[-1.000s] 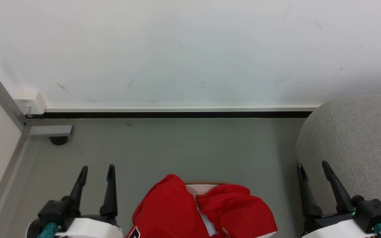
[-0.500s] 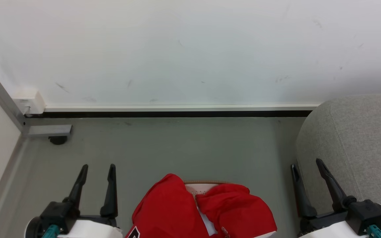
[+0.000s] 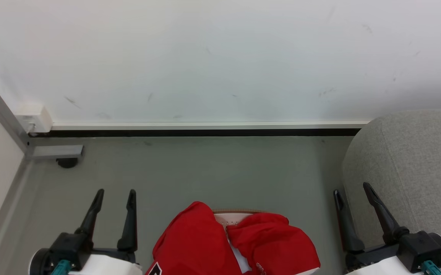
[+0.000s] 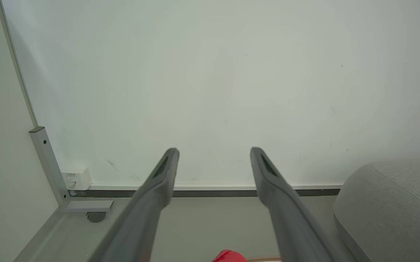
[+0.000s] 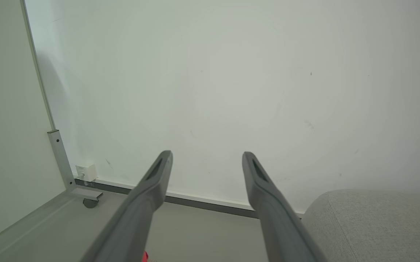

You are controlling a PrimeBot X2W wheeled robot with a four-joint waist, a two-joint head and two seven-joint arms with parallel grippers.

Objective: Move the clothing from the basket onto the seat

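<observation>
Red shiny clothing [image 3: 235, 244] is heaped in the basket [image 3: 232, 212] at the bottom middle of the head view; only a strip of the basket's brown rim and perforated white wall shows. A red tip of the clothing [image 4: 228, 256] peeks in at the bottom of the left wrist view. The light-grey seat [image 3: 415, 164] stands at the right. My left gripper [image 3: 115, 193] hangs open to the left of the basket, empty. My right gripper [image 3: 352, 188] is open and empty between the basket and the seat's side. Both point toward the wall.
A white wall [image 3: 220, 57] with a baseboard [image 3: 205, 125] closes the far side. A metal frame leg [image 3: 54, 151] with a round foot and a small white box [image 3: 33, 118] sit at the far left. Grey floor [image 3: 213, 172] lies between basket and wall.
My right gripper has drifted slightly left, away from the seat. The left gripper has stayed still. The clothing and basket have stayed put.
</observation>
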